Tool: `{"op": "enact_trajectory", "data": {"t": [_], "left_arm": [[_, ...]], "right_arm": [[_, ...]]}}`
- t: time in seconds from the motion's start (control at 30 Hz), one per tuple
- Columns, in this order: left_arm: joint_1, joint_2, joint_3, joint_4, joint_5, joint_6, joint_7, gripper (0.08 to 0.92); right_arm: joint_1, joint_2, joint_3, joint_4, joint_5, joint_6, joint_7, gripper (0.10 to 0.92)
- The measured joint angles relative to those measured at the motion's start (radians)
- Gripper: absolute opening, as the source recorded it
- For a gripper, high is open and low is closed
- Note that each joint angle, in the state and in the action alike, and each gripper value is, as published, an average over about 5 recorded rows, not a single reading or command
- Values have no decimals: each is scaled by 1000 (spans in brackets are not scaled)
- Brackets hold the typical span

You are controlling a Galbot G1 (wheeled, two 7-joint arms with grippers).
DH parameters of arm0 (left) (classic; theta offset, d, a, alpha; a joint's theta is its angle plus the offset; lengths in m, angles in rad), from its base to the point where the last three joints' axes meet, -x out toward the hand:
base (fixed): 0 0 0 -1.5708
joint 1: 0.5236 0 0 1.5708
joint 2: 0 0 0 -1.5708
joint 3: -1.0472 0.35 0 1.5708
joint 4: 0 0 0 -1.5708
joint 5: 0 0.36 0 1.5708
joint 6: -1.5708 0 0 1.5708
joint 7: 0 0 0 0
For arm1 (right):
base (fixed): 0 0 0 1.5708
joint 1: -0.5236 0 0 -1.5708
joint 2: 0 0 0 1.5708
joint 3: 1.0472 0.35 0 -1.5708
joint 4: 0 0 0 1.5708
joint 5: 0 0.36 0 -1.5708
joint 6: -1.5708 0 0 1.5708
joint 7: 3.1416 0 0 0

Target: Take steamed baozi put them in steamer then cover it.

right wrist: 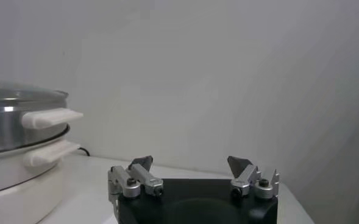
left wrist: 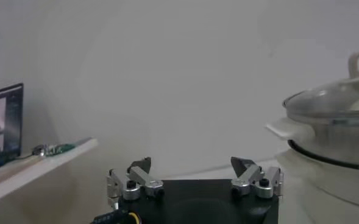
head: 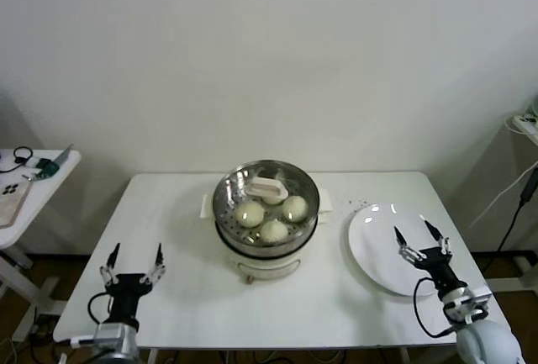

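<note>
The table [head: 185, 297] held the steamer [head: 266, 250] at its middle, lid [head: 266, 187] on, with the baozi [head: 274, 230] inside, and a bare plate [head: 374, 250] just to its right. The left gripper [head: 133, 261] and right gripper [head: 421, 240] hovered at the near corners, both spread wide and holding nothing.

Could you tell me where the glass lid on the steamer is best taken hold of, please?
By the white handle at the centre of the glass lid, from straight above: it stands raised over the smooth dome, which offers no other hold.
</note>
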Motion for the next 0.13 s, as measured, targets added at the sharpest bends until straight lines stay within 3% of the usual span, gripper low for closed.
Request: {"op": "enact_trajectory", "data": {"t": [0.13], "left_arm": [[5,-3,-2,14,-23,-31,1,823]], "right_arm": [[-2,-1,0,-1,4,4,0,823]]}}
